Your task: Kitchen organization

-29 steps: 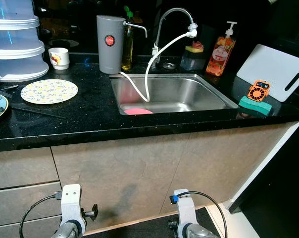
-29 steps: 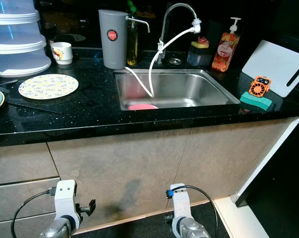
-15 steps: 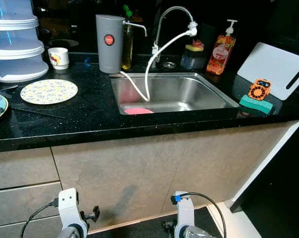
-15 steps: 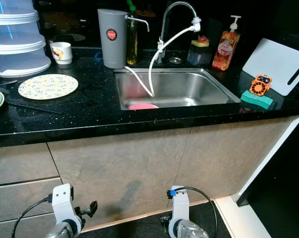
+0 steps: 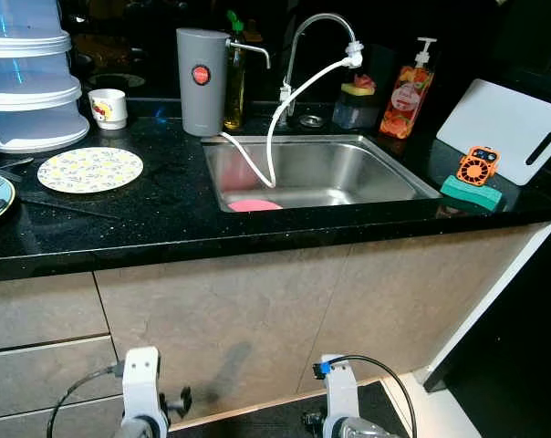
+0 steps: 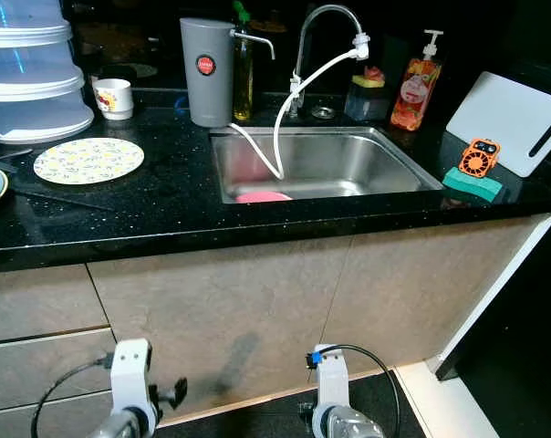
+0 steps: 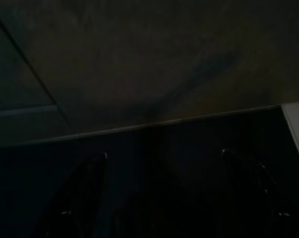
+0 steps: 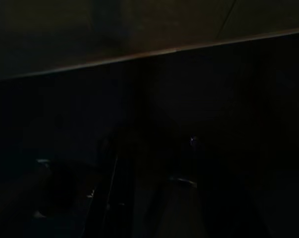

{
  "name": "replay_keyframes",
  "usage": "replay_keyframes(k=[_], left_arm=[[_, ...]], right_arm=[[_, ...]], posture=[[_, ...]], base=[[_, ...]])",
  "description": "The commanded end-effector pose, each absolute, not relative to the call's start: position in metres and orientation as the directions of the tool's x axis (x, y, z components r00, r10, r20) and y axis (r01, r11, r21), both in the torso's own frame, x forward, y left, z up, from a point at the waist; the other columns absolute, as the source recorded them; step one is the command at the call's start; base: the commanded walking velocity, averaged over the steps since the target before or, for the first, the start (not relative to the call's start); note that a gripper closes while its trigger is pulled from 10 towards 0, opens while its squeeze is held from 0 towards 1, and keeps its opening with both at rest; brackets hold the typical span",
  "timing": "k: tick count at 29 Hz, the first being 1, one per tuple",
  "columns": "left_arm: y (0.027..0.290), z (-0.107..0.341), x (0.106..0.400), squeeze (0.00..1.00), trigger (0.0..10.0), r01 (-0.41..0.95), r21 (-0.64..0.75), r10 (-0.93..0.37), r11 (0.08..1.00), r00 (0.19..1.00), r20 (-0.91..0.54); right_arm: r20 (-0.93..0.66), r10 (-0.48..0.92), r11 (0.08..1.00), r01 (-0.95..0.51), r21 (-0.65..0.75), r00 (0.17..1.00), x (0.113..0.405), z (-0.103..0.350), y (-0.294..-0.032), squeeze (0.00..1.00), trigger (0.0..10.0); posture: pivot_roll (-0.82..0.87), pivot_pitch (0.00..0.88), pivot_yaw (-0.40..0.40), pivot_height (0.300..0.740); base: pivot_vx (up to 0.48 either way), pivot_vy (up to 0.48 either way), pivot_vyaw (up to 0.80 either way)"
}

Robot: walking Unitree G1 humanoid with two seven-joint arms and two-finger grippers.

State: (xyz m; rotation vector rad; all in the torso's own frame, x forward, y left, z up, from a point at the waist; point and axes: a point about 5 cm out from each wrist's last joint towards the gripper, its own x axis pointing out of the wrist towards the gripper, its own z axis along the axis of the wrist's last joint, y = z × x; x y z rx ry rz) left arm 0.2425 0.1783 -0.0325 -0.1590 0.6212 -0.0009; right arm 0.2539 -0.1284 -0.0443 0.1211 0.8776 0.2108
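The flowery plate lies flat on the black counter, left of the sink; it looks hard, slippery and breakable, so grab its rim; both arms hang low, the left gripper wide, the right too dark to tell.

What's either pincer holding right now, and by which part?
Nothing, as far as can be seen. Both arms hang idle below the counter, in front of the cabinet. The left pincer has nothing between its fingers; the right wrist view is too dark to tell.
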Motion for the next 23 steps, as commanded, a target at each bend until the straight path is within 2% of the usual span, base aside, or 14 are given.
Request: replay_keyframes(k=[1, 12, 23], left_arm=[[0.172, -0.033, 0.241, 0.0, 10.0, -0.063, -0.177, -0.052, 0.982, 0.814, -0.578], [0.178, -0.033, 0.237, 0.0, 10.0, -0.051, -0.157, -0.05, 0.986, 0.816, -0.576], [0.168, -0.037, 0.236, 0.0, 10.0, -0.006, -0.121, -0.068, 0.993, 0.797, -0.6]], right_arm=[[-0.774, 0.201, 0.98, -0.13, 0.154, 0.6, 0.248, -0.049, -0.138, 0.0, 10.0], [-0.777, 0.202, 0.979, -0.094, 0.182, 0.597, 0.244, -0.052, -0.137, 0.0, 10.0], [-0.777, 0.185, 0.983, -0.1, 0.156, 0.602, 0.244, -0.052, -0.14, 0.0, 10.0]], posture=[[0.03, 0.0, -0.107, 0.74], [0.03, 0.0, -0.104, 0.74], [0.02, 0.0, -0.092, 0.74]], base=[[0.0, 0.0, 0.0], [0.0, 0.0, 0.0], [0.0, 0.0, 0.0]])
